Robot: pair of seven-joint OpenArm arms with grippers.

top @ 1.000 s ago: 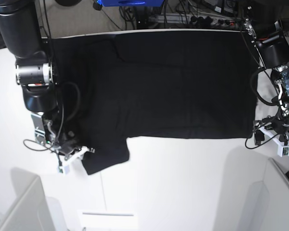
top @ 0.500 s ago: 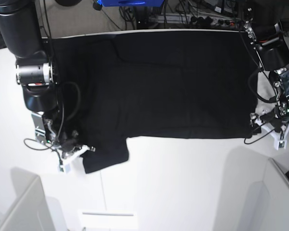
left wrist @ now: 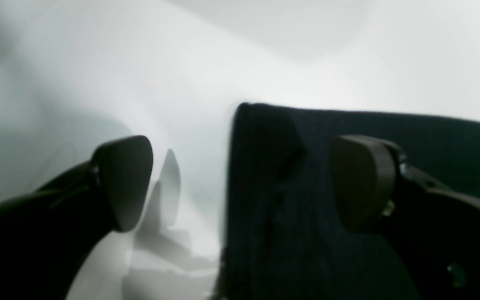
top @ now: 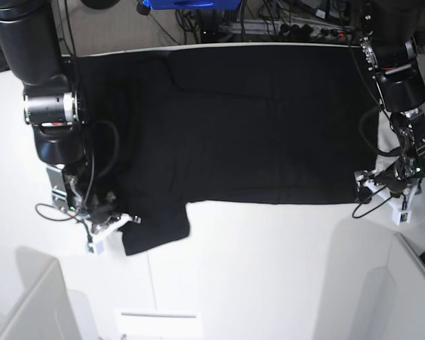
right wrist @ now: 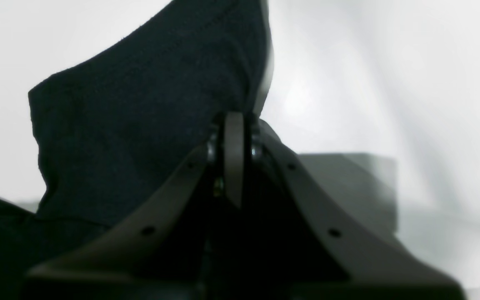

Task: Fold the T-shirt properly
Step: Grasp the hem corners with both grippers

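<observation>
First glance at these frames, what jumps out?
A big black T-shirt spread flat covers most of the white table, one sleeve sticking out toward the near left of the base view. The right gripper has its jaws shut on that sleeve's edge. At the shirt's opposite near corner, the left gripper is wide open, one jaw over the cloth and one over bare table.

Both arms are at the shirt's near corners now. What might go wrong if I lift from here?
The left gripper is open, straddling the T-shirt edge; lifting now would probably raise one side only. The right gripper is shut on the sleeve; how deep the pinch goes is unclear, so the cloth may slip.
</observation>
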